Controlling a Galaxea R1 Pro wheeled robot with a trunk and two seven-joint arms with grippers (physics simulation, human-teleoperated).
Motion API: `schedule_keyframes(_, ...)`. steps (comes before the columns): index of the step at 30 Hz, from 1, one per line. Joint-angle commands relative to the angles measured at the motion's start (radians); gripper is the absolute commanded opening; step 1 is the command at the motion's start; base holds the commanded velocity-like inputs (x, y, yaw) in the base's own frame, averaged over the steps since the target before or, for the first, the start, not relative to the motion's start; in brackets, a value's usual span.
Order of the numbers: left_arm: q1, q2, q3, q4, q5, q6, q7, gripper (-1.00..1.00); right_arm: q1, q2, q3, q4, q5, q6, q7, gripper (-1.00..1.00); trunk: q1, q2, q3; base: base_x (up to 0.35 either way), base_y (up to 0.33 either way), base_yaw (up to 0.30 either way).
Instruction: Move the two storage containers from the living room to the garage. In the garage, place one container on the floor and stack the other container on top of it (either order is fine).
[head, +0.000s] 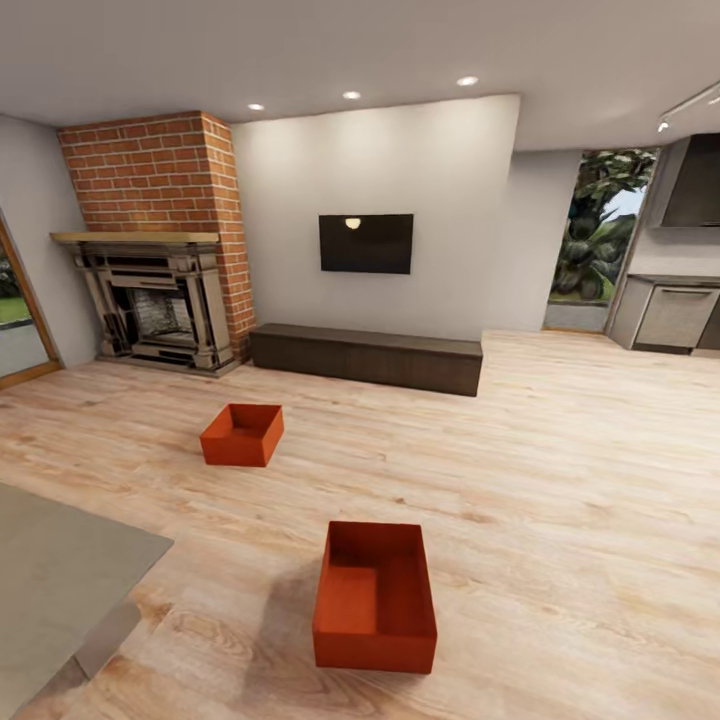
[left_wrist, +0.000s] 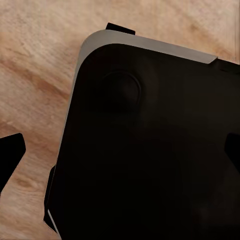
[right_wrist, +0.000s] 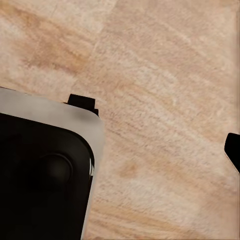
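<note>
Head view: drive to near bin, square up; far bin waits. Pincer states: cannot tell.

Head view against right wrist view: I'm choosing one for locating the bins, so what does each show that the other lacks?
Head view alone: two orange-red bins on the wood floor, the near bin and the far bin, plus the brick fireplace, the wall TV and a low dark bench. Right wrist view alone: a dark, grey-edged part of the robot's base close up, with a dark fingertip at the picture's edge. Shared: the light wood plank floor.
</note>
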Motion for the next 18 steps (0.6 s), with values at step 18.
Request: schedule_keyframes(18,0.000,0.000,0.000,0.000,0.004,-0.002,0.000,1.00,-0.001,0.002,0.001,0.003,0.010,-0.007,-0.006,1.00,0.001,0.000,-0.001,0.291,0.000,0.000)
